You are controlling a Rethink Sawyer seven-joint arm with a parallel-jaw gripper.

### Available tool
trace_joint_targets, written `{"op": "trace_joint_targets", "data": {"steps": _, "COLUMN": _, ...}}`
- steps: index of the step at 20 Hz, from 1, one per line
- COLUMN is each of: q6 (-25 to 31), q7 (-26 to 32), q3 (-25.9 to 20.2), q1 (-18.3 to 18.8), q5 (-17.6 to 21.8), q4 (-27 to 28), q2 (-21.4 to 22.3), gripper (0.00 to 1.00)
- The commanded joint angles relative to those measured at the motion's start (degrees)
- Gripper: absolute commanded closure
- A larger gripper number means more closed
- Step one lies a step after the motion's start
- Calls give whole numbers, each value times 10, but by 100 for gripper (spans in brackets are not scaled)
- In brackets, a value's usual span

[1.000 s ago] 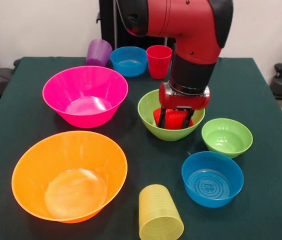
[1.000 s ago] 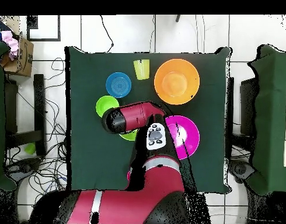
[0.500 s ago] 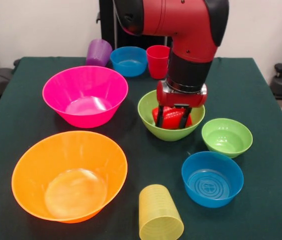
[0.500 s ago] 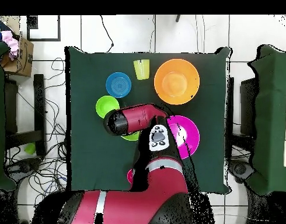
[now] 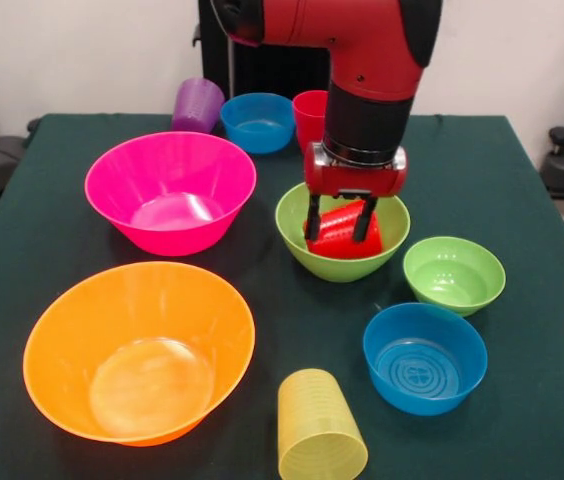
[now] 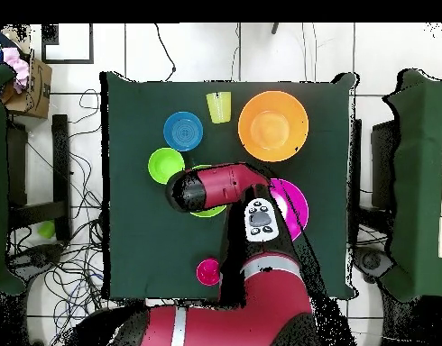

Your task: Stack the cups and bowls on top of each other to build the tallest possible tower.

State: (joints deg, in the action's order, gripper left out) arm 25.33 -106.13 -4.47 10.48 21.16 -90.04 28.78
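Observation:
My gripper [image 5: 340,222] is open around the bright red cup [image 5: 347,230], which lies tilted on the bottom of the medium lime green bowl [image 5: 337,268], inside its rim. To the left the hot pink bowl [image 5: 170,190] stands alone, with the large orange bowl [image 5: 140,350] in front of it. In the overhead view the arm's wrist [image 6: 187,189] covers the gripper and the red cup. Only an edge of the medium green bowl [image 6: 207,213] shows there.
A small green bowl [image 5: 454,273] and a blue bowl [image 5: 424,357] sit right of the gripper. The ribbed yellow cup [image 5: 320,428] is at the front edge. At the back are a purple cup [image 5: 197,104], another blue bowl [image 5: 258,122] and a pinkish-red cup [image 5: 310,112].
The gripper has risen and shifted slightly left in the front view. The bright red cup is still in the green bowl, and the cup now lies tilted.

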Motion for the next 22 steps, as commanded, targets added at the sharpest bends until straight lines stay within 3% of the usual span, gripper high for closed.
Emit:
{"op": "trace_joint_targets", "data": {"steps": 1, "q6": 28, "q7": 2, "q3": -73, "q1": 9, "q5": -11, "q4": -31, "q2": -4, "gripper": 0}}
{"op": "trace_joint_targets", "data": {"steps": 18, "q6": 30, "q7": -5, "q3": -97, "q1": 15, "q5": -17, "q4": -56, "q2": 11, "gripper": 0}}
{"op": "trace_joint_targets", "data": {"steps": 22, "q6": 35, "q7": -5, "q3": -87, "q1": 9, "q5": -5, "q4": -46, "q2": -3, "gripper": 0}}
